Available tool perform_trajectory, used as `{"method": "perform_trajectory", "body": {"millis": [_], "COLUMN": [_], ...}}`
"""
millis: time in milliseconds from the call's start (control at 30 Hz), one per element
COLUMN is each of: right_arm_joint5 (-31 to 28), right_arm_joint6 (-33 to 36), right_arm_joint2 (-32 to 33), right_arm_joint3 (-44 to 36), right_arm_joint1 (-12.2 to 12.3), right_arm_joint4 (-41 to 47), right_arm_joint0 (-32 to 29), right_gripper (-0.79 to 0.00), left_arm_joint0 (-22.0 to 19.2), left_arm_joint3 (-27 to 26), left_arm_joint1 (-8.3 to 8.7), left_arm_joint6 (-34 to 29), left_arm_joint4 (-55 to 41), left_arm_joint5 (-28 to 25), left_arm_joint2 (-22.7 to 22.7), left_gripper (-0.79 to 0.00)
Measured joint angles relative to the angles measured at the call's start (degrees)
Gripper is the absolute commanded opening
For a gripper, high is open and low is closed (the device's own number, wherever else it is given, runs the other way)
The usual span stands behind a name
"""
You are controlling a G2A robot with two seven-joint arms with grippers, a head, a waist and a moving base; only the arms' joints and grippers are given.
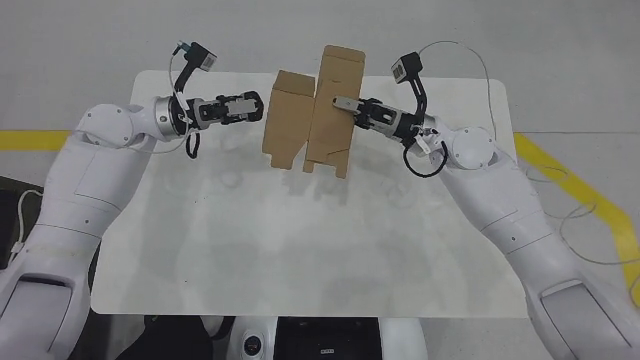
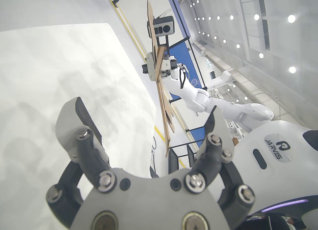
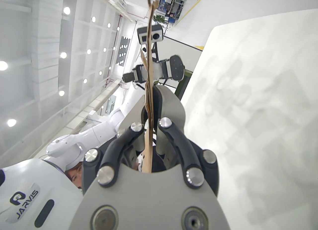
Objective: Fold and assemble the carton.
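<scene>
Right pincer (image 1: pixel 341 103) is clamped on the carton (image 1: pixel 290 115), its fingers closed over one edge of the flat brown blank, which the right wrist view shows edge-on as a thin line of card (image 3: pixel 148 146) running out from between the jaws (image 3: pixel 149 103). Left pincer (image 1: pixel 258 106) is open and empty, its two fingers spread wide (image 2: pixel 145 109) and pointed at the opposite edge. The step in hand looks like taking a second hold so the flattened carton can be opened into a tube. To do that well, the left pincer should probably come in level with the card, which from its wrist is only a narrow strip (image 2: pixel 162 106), and close on one panel rather than across a crease. The right hold should be firm enough that the blank does not swing. After that the two should press gently toward each other so the panels bow apart instead of buckling. The carton hangs in the air above the white table (image 1: pixel 300 250), lying roughly level with its broad face up. It sits between the two pincers, with the right one on its right panel and the left one near its left edge, seemingly just short of touching.
</scene>
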Motion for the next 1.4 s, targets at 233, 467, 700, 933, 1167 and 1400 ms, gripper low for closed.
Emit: {"method": "perform_trajectory", "body": {"millis": [233, 467, 700, 933, 1167, 1400], "right_arm_joint5": [0.8, 0.3, 0.1, -0.1, -0.6, -5.6], "right_arm_joint6": [-2.6, -3.6, -3.7, -3.6, -3.6, -4.2], "right_arm_joint2": [0.6, 1.2, 2.0, 2.6, 3.3, 5.5], "right_arm_joint3": [-0.2, 0.0, 0.6, 0.6, 1.2, 1.5], "right_arm_joint1": [-0.5, -1.1, -1.5, -1.9, -2.2, -2.2], "right_arm_joint4": [-1.6, -2.1, -2.8, -3.6, -4.3, -4.9], "right_arm_joint0": [-0.4, -1.0, -1.4, -2.0, -2.3, -3.4], "right_gripper": [-0.785, -0.785, -0.785, -0.785, 0.000, 0.000], "left_arm_joint0": [2.8, 4.8, 5.9, 6.1, 6.2, 6.0], "left_arm_joint3": [-3.6, -7.1, -8.6, -8.6, -8.4, -8.2], "left_arm_joint1": [0.00, -0.16, -0.51, -0.87, -1.22, -1.43], "left_arm_joint6": [0.1, 1.5, 1.8, 2.1, 2.1, 0.9], "left_arm_joint4": [-0.6, 1.9, 2.5, 2.9, 2.8, 3.4], "left_arm_joint5": [2.7, 4.9, 6.4, 7.6, 8.3, 8.6], "left_arm_joint2": [-0.4, -0.1, 0.1, 0.1, -0.1, -0.5], "left_gripper": [0.000, -0.068, -0.785, -0.785, -0.785, -0.785]}}
